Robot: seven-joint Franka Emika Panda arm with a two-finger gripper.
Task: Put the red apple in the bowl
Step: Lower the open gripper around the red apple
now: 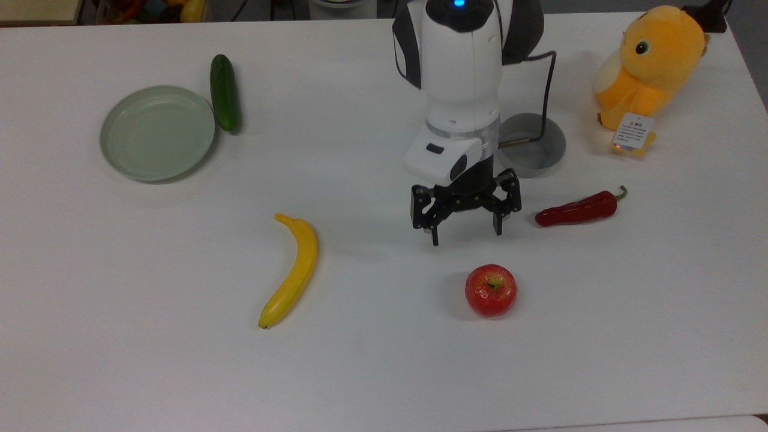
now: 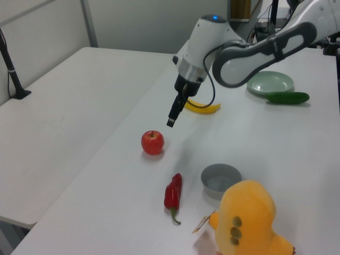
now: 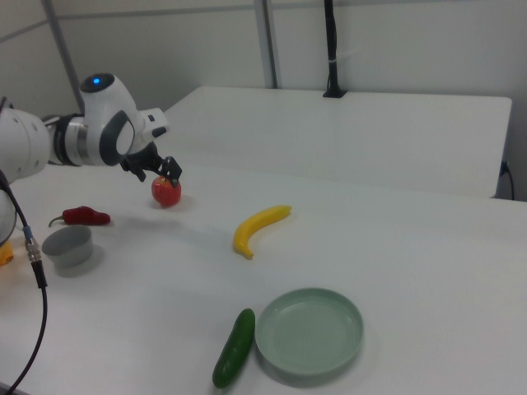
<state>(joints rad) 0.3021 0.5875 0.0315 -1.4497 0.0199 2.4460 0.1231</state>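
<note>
Glossy red apple (image 1: 491, 290), round with a green-brown stem dimple turned upward, sits alone on the white table (image 1: 384, 372), toward the top view's lower right, touching nothing. Just above it in the top view, the black two-finger gripper (image 1: 466, 234) of the white robot arm (image 1: 461, 66) hangs off the table surface with its fingers spread wide apart and nothing between them; in the left view the gripper (image 2: 171, 120) is above and slightly to the right of the apple (image 2: 152, 142), clear of it, while in the right view the gripper (image 3: 158, 169) overlaps the top of the apple (image 3: 165, 192). Behind the arm's wrist in the top view stands the small round grey bowl (image 1: 540, 157) with deep straight sides, upright and holding nothing, partly hidden by the arm and crossed by its black cable (image 1: 546, 78). A long dark red chili pepper (image 1: 577, 209) with a green stem lies between the bowl and the apple, to the top view's right of the gripper and apart from both. A yellow banana (image 1: 292, 272) lies well to the top view's left of the apple. Farther off, a shallow pale green plate (image 1: 157, 132) rests at the top view's upper left, with a dark green cucumber (image 1: 224, 92) just beside its rim. A yellow-orange plush toy (image 1: 651, 66) bearing a paper tag sits at the top view's upper right, near the bowl.
</note>
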